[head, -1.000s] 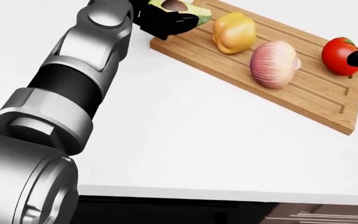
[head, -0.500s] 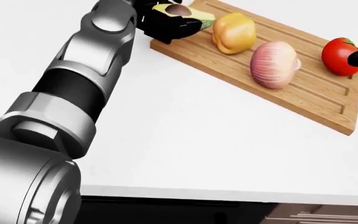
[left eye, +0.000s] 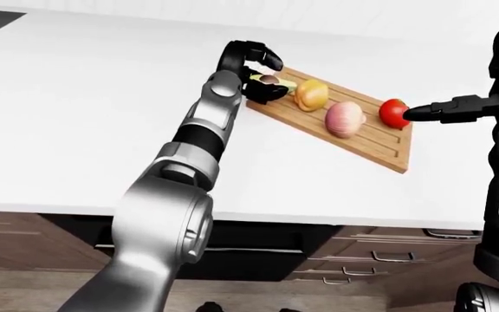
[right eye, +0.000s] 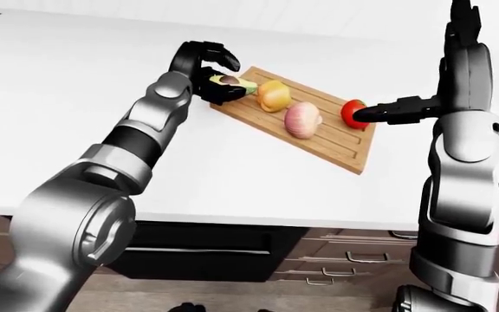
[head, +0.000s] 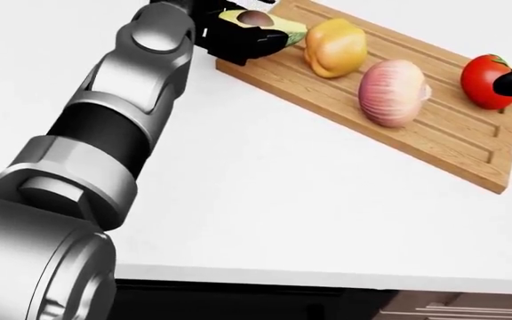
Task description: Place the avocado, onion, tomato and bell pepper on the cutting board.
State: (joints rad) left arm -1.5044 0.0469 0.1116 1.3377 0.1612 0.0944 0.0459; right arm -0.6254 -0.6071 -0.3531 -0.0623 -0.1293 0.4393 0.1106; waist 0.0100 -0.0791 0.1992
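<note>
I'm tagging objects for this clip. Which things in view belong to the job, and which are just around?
Job: avocado, bell pepper, onion, tomato, cutting board, left hand, right hand.
Around: white counter, drawers.

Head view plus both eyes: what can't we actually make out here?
- Left hand on avocado: its fingers hide whether it rests on the cutting board.
- Right hand at tomato: touching or apart unclear, all views.
- Head view: frame edge cuts off both hands.
</note>
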